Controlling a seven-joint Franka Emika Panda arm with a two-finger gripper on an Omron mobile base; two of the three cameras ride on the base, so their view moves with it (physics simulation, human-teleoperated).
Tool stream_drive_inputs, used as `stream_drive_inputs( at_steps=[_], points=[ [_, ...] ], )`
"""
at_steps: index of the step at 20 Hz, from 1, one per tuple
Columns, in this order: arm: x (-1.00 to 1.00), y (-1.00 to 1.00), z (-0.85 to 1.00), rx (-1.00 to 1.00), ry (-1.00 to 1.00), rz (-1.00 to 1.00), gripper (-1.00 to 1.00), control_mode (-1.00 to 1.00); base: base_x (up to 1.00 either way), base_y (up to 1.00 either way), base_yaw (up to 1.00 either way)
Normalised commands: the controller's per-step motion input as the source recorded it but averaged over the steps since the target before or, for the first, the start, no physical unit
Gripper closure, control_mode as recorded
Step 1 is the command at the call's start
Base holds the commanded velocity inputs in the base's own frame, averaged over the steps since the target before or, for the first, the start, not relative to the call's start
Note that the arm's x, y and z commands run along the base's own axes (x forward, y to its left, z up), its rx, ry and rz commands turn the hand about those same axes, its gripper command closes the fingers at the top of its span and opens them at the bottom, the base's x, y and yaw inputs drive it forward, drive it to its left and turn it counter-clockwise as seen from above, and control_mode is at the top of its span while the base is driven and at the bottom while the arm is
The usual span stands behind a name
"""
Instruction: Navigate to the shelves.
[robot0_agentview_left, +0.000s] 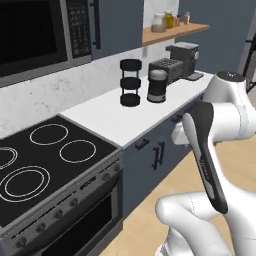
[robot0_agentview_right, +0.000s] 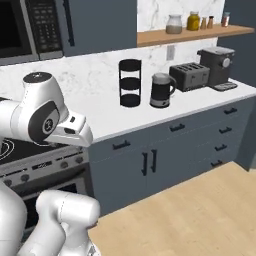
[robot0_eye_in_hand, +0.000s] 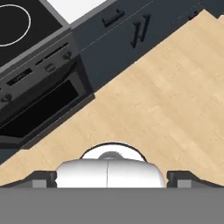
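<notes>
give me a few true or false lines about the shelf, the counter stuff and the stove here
1. The shelf holds jars. True.
2. The wire rack stands on the stove. False: it stands on the white counter, beside the kettle.
3. The toaster sits between the kettle and the coffee machine. True.
4. The shelf hangs right above the stove. False: a microwave hangs above the stove; the shelf is farther along the wall, over the toaster and coffee machine.
5. The oven door stands open. False: it is shut.
</notes>
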Motion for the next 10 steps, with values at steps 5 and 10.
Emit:
stream_drive_inputs(
  at_steps=[5,10],
  points=[
    [0.00,0.00,0.00,0.00,0.00,0.00,-1.00,1.00,0.16,-1.00,0.39],
    [0.00,0.00,0.00,0.00,0.00,0.00,-1.00,1.00,0.20,-1.00,0.38]
  ],
)
